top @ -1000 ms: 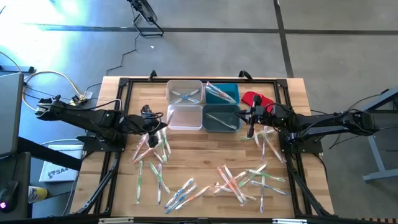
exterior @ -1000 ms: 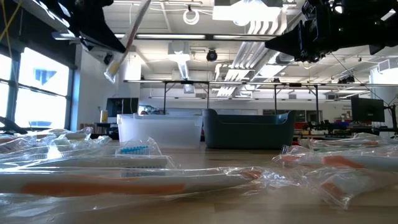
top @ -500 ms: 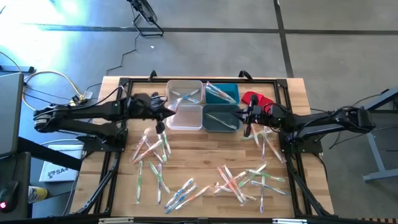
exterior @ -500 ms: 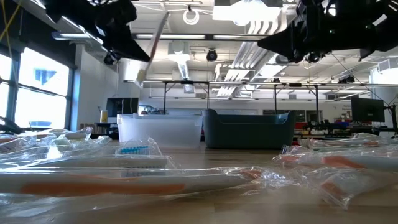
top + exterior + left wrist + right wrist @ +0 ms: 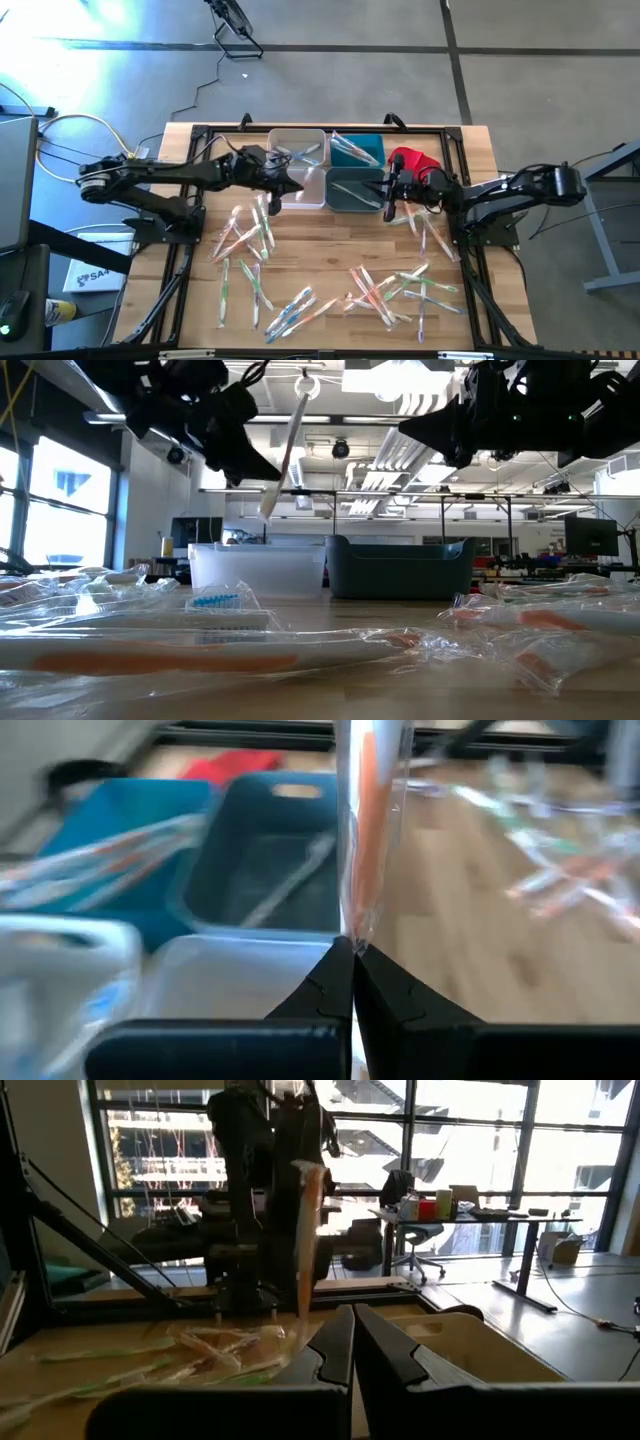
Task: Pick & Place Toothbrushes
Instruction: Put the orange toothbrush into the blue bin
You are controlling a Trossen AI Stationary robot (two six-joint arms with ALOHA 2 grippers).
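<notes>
The toothbrushes (image 5: pixel 380 290), thin pale plastic sticks in crinkly clear wrappers with orange, green and blue accents, lie scattered across the wooden bench (image 5: pixel 320 255), a few more already in the bins. 1 wrapped toothbrush (image 5: pixel 366 830), orange down its middle, is pinched in the left tool (image 5: pixel 297 188), jaws narrowed tight on its end, hovering over the clear bin (image 5: pixel 298 190) in the nearer row. In the low view it hangs tilted (image 5: pixel 283 450) above that translucent bin (image 5: pixel 255 568). The right tool (image 5: pixel 386 197) is shut and empty, above the dark teal bin (image 5: pixel 356 190). A red cloth-like piece (image 5: pixel 412 162) lies partly hidden behind the right arm. In the low view, near wrappers blur; the tool tips are dark and hard to make out.
</notes>
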